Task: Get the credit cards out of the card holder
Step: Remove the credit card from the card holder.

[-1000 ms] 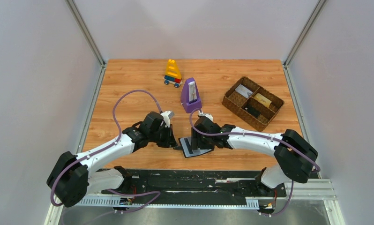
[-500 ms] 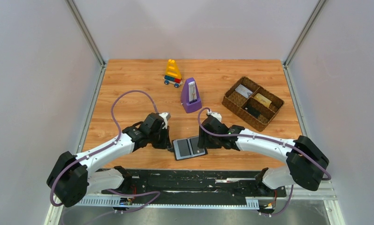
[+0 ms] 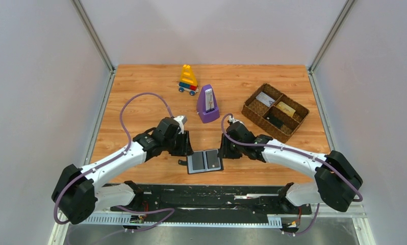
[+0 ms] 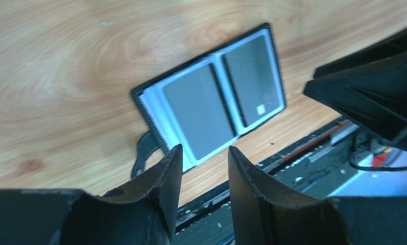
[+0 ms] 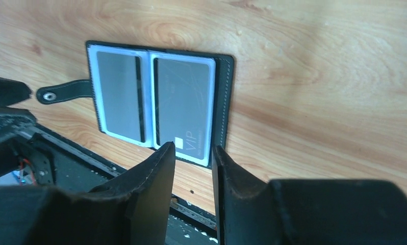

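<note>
A wood-grain table (image 3: 140, 87) sits between pale grey walls (image 3: 217, 30). A purple metronome (image 3: 207, 104) stands mid-table, with a toy (image 3: 188, 80) just beyond it to the left and a woven tray (image 3: 275, 112) to its right. On the metronome's near side the black wallet (image 3: 205, 161) lies open and flat. Two grey cards (image 5: 183, 109) sit in it side by side, and its strap (image 5: 64, 92) sticks out. Near-left of the metronome, the left gripper (image 4: 204, 153) is partly parted and empty. Near-right, the right gripper (image 5: 194, 150) shows a narrow gap and is also empty.
</note>
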`<state>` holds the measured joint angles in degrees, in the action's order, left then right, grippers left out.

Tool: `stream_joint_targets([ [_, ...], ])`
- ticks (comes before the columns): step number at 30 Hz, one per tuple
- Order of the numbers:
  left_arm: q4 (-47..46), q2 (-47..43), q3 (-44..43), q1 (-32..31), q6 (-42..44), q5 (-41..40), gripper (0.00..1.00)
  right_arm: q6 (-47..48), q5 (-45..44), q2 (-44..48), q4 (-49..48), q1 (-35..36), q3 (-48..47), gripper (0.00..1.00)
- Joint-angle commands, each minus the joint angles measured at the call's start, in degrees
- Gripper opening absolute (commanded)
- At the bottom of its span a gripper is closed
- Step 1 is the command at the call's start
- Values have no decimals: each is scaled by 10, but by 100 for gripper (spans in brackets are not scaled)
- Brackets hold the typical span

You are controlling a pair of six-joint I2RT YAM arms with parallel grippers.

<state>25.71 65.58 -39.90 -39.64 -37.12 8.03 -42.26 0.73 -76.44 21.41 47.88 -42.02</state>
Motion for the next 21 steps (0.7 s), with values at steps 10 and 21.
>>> stream_joint_targets([
  [10,-272,101,31,-7,-81,137,43,38,126,-69,-148,-54,13,28],
  [21,-338,179,51,-9,-94,132,41,24,139,-116,-186,-59,52,20],
])
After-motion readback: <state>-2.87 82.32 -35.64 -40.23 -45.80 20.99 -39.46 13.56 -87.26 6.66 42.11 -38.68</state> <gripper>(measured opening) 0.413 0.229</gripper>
